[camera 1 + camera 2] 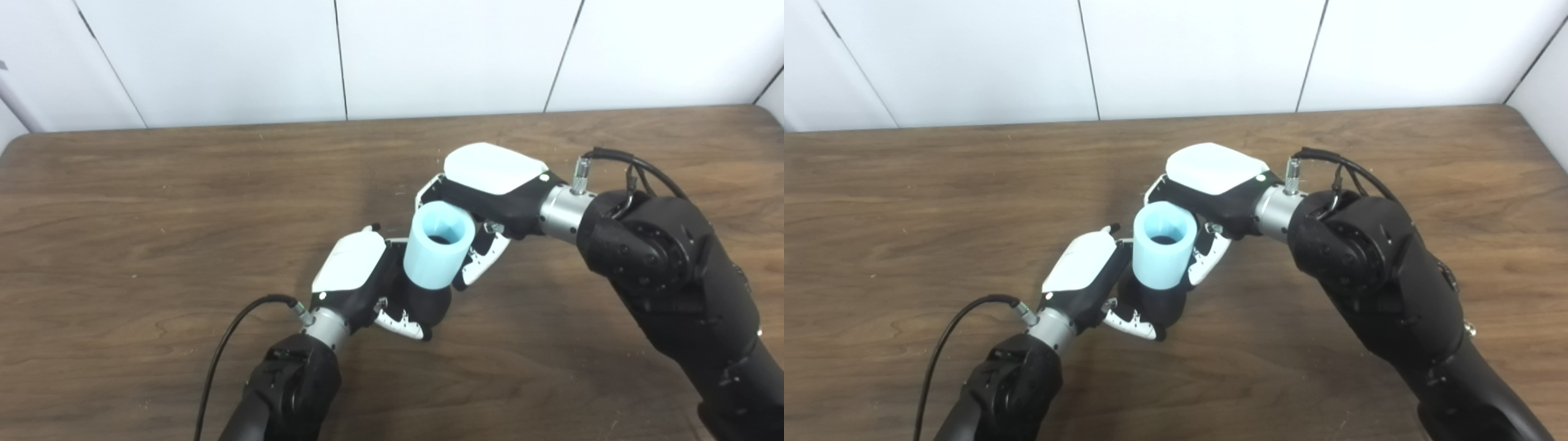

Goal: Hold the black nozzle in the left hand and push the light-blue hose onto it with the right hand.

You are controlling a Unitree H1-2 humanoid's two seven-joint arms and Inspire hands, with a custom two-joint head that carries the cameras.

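- The left hand (367, 283), white-backed with black-tipped white fingers, is closed round the black plastic nozzle (429, 301), whose dark rounded body shows beneath the hose, between the fingers.
- The nozzle is held low over the worktop, seemingly with its upper end pointing up, so that a steady post is offered to the other hand; this is a judgement from its pose.
- The right hand (490, 202) is wrapped round the light-blue cylindrical hose (436, 248), with fingers seen behind and to the right of it, and the hose is gripped from the far side.
- The hose is held upright, its open mouth facing the cameras, directly over the nozzle, and its lower rim meets the nozzle's body.
- Inside the hose's bore a dark shape is seen low down, probably the nozzle's tip; how deep it is seated cannot be told.
- The pushing-on step appears to be under way or nearly done.
- Both hands are held close together above the brown wood-grain worktop (153, 202), which carries nothing else in sight.
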